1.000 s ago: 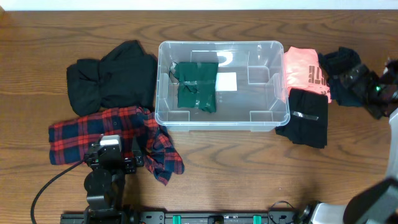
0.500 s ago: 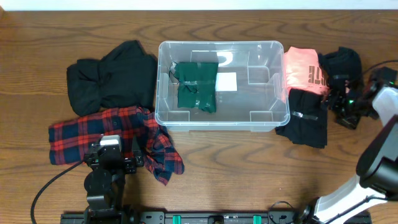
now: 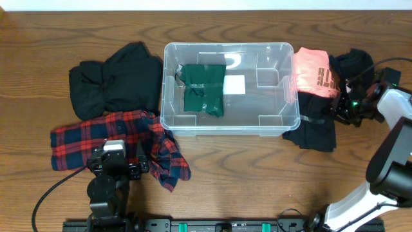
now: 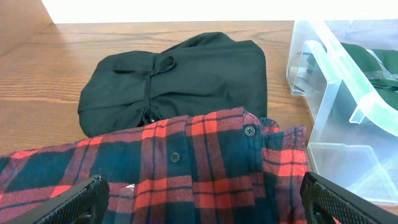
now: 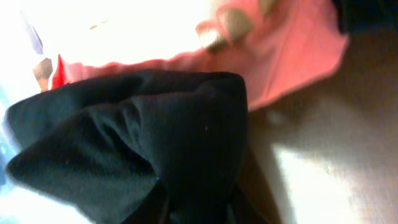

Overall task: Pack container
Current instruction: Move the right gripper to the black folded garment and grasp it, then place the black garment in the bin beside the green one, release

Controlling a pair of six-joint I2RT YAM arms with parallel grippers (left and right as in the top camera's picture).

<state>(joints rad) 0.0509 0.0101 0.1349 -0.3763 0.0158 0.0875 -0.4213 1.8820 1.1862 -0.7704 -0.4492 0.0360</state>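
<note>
Container [image 3: 230, 126] is located at table centre, with green garment [image 3: 204, 89] inside. Right gripper [image 3: 348, 108] is set on black garment [image 3: 318, 133] at the container's 3 o'clock; it is clenching the cloth. Left gripper [image 4: 202, 190] is held released. Pick-up is judged in hand; a lift toward 9 o'clock is called for.

**Item count, tabletop at the present moment**

You have one clear container [image 3: 232, 125], bearing one white label [image 3: 235, 84]. You can count six garments in all. One, the dark green garment [image 3: 204, 90], lies inside the bin; five lie outside it. Of these five, three are black: the left black garment [image 3: 116, 80], the front-right black garment [image 3: 318, 132] and the far-right black garment [image 3: 357, 61]. The others are one red plaid shirt [image 3: 103, 136] and one pink garment [image 3: 312, 71].
</note>
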